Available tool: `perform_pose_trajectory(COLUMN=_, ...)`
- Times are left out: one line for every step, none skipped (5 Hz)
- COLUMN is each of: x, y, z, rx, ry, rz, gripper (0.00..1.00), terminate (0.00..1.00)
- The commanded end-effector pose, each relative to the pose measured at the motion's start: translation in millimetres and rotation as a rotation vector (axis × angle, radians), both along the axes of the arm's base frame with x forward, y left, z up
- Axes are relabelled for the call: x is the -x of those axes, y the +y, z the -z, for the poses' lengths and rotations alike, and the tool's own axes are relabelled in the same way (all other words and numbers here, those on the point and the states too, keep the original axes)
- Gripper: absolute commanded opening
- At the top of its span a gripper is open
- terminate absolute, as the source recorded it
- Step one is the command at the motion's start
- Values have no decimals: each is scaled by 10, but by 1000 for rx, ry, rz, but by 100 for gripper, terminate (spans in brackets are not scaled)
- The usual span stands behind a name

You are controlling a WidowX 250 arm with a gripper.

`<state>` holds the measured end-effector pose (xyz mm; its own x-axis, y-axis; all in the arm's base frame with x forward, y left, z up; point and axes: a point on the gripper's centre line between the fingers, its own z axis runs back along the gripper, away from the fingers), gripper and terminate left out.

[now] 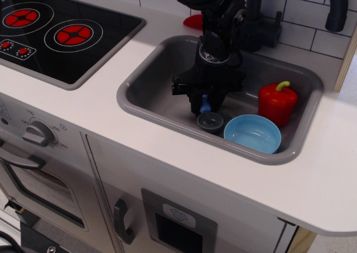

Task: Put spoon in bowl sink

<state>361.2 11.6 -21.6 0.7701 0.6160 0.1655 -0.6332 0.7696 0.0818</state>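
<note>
The spoon lies in the grey sink point(150, 85), its dark grey scoop point(210, 120) toward the front wall and its light-blue handle point(205, 104) pointing back. My black gripper point(205, 105) reaches straight down into the sink and its fingers are closed on the spoon's handle, hiding most of it. The scoop still seems to rest on the sink floor. The light-blue bowl point(252, 133) sits empty in the sink, just right of the scoop and apart from it.
A red toy pepper point(277, 102) stands in the sink behind the bowl at the right. A black faucet point(262, 24) rises behind the sink. A small red object point(193, 22) lies on the counter behind the arm. The stove point(56, 29) is at the left.
</note>
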Motion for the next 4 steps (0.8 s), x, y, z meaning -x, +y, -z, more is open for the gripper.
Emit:
perform_pose_trajectory(x=-124, y=86, z=-753, rx=-41, ry=-138, rz=-33, gripper=0, terminate=0)
perform_pose_trajectory(x=-125, y=41, z=-905, rx=-40, ry=-157, rz=-34, gripper=0, terminate=0)
perform_pose_trajectory(x=-95, y=-132, z=-920, rx=-7, ry=-153, rz=-43, gripper=0, terminate=0)
perform_pose_trajectory(x=-18, y=-290, z=-865, rx=-26, ry=-179, rz=-34, gripper=0, terminate=0)
